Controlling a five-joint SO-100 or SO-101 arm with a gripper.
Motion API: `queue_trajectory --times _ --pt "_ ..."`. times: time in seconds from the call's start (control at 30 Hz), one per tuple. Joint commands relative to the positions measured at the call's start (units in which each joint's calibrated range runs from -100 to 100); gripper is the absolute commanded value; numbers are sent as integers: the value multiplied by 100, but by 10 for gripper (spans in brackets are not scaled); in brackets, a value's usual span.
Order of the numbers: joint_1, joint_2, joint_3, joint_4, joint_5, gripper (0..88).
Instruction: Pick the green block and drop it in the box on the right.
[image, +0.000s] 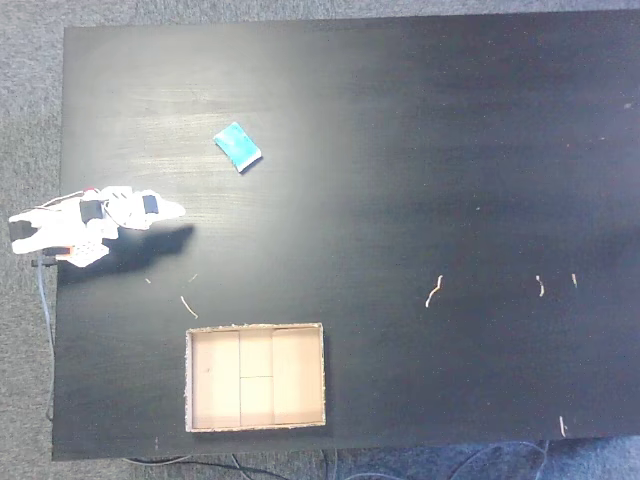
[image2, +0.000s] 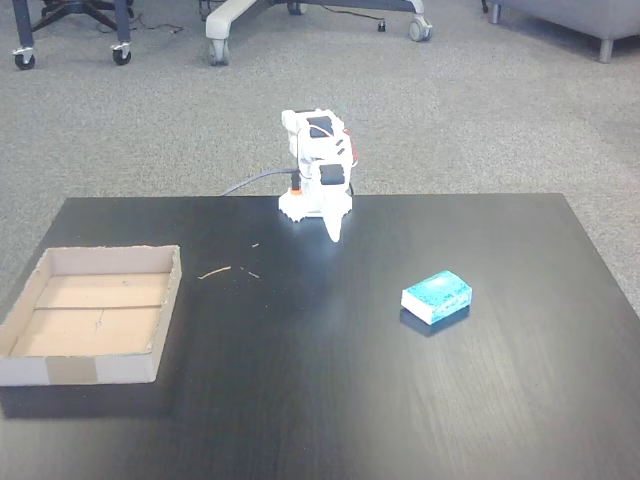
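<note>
The green block (image: 237, 146) (image2: 437, 296), teal with a pale edge, lies flat on the black table. The tan cardboard box (image: 256, 421) (image2: 60, 368) sits open with nothing in it, at the bottom edge in one fixed view and at the left in the other. My white arm is folded at the table's edge, its gripper (image: 176, 210) (image2: 334, 236) pointing down with its fingers together, holding nothing. The gripper is well apart from both the block and the box.
Small pale scraps (image: 433, 291) lie scattered on the dark tabletop (image: 450, 150). Grey carpet surrounds the table. Chair bases (image2: 315, 12) stand on the floor behind the arm. A cable (image2: 250, 184) runs from the arm's base.
</note>
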Motion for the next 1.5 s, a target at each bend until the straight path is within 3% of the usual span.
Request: queue_trajectory --times 0.0,0.37,0.43,0.5,0.57,0.6,0.63,0.73,0.87,0.97,1.13,1.47 --pt "-74 -39 142 -49 44 1" --pt "-159 -39 124 -149 -34 1" --pt "-389 37 -782 99 190 7" --pt "-810 1062 -2496 520 98 86" --pt "-1055 2594 -4327 1189 -313 247" --pt "-1094 3399 -5189 1685 -230 345" --pt "-1132 4102 -5932 2081 -5 392" --pt "-1423 6379 -7555 2816 63 449" --pt "-1507 9326 -9477 3534 352 466" --pt "-1469 10706 -10256 3311 488 473" --pt "-1553 11477 -11100 2659 557 476" --pt "-1937 13585 -12704 2576 659 469"
